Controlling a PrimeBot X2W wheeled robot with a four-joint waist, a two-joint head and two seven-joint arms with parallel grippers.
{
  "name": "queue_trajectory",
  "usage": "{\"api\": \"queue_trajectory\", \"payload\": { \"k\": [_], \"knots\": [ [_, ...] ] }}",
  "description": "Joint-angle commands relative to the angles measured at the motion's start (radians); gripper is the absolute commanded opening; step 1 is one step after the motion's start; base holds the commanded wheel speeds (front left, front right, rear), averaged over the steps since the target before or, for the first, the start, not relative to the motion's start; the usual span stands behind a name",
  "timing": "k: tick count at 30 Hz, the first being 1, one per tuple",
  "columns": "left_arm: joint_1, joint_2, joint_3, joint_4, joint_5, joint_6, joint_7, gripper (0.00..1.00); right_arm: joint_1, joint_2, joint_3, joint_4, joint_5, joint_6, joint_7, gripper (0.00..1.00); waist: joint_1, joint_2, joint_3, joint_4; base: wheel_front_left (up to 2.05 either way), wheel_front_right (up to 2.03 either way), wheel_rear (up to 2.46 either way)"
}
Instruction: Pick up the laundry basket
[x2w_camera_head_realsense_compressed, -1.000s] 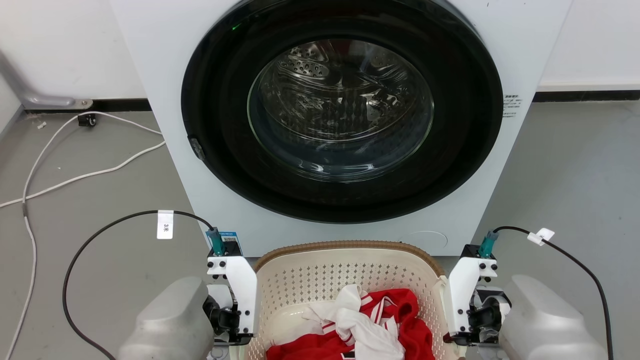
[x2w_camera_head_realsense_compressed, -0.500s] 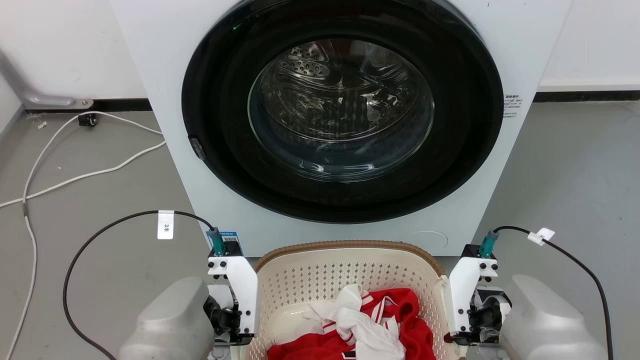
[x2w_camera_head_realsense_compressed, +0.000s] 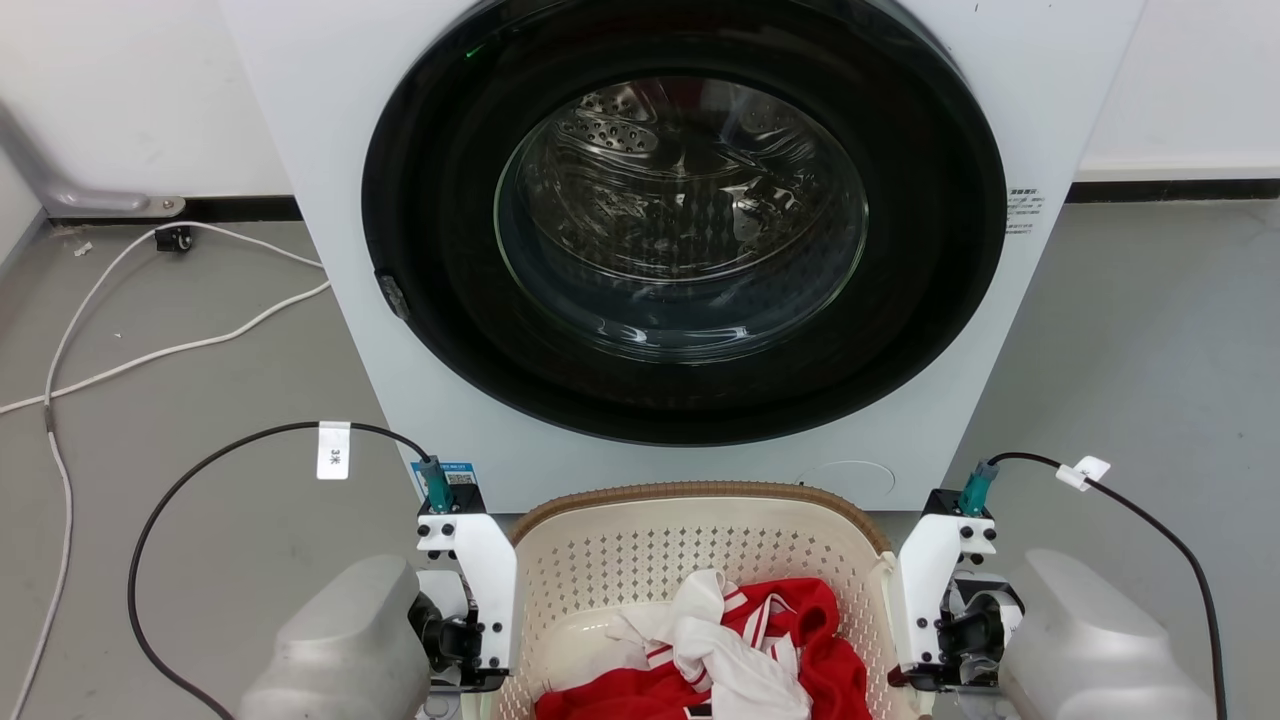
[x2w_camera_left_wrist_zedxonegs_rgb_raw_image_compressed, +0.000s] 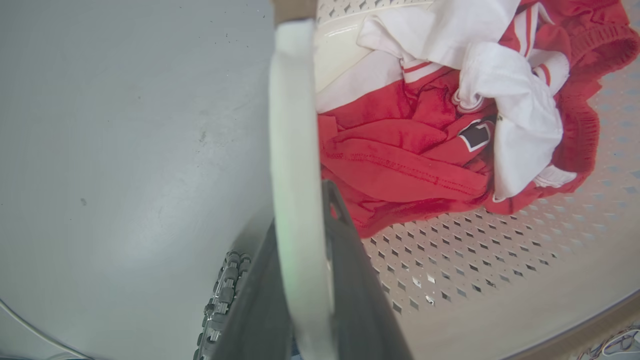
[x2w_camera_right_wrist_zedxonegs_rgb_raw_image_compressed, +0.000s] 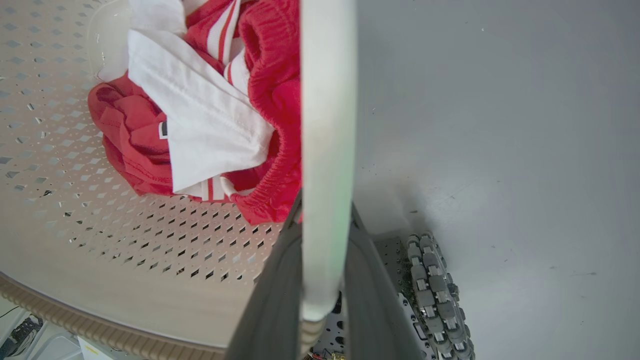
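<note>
Laundry basket (x2w_camera_head_realsense_compressed: 640, 560): gripped on both sides, directly in front of the front-loading washer (x2w_camera_head_realsense_compressed: 330, 150).
I read the left pincer (x2w_camera_left_wrist_zedxonegs_rgb_raw_image_compressed: 300, 210) as closed on the white left loop handle (x2w_camera_left_wrist_zedxonegs_rgb_raw_image_compressed: 292, 125) and the right pincer (x2w_camera_right_wrist_zedxonegs_rgb_raw_image_compressed: 325, 210) as closed on the right loop handle (x2w_camera_right_wrist_zedxonegs_rgb_raw_image_compressed: 327, 100), with one dark finger against each face of the handle. The basket lies between my two arms and holds crumpled red-and-white garments (x2w_camera_head_realsense_compressed: 760, 660).
</note>
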Motion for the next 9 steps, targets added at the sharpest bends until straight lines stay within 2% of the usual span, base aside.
{"api": "queue_trajectory", "payload": {
  "k": [1,9],
  "knots": [
    [-0.01,-0.046,-0.001,-0.024,-0.013,-0.019,-0.003,0.0,-0.003,0.044,-0.004,-0.018,0.018,0.016,0.002,0.0,0.0,-0.0001,0.0,0.0,0.0,0.0,0.0],
    [-0.016,-0.04,-0.01,-0.015,-0.017,-0.019,-0.019,0.0,0.002,0.044,0.0,-0.018,0.028,0.016,0.007,0.0,0.0,-0.0001,0.001,-0.001,0.0,0.0,0.0]
  ]
}}
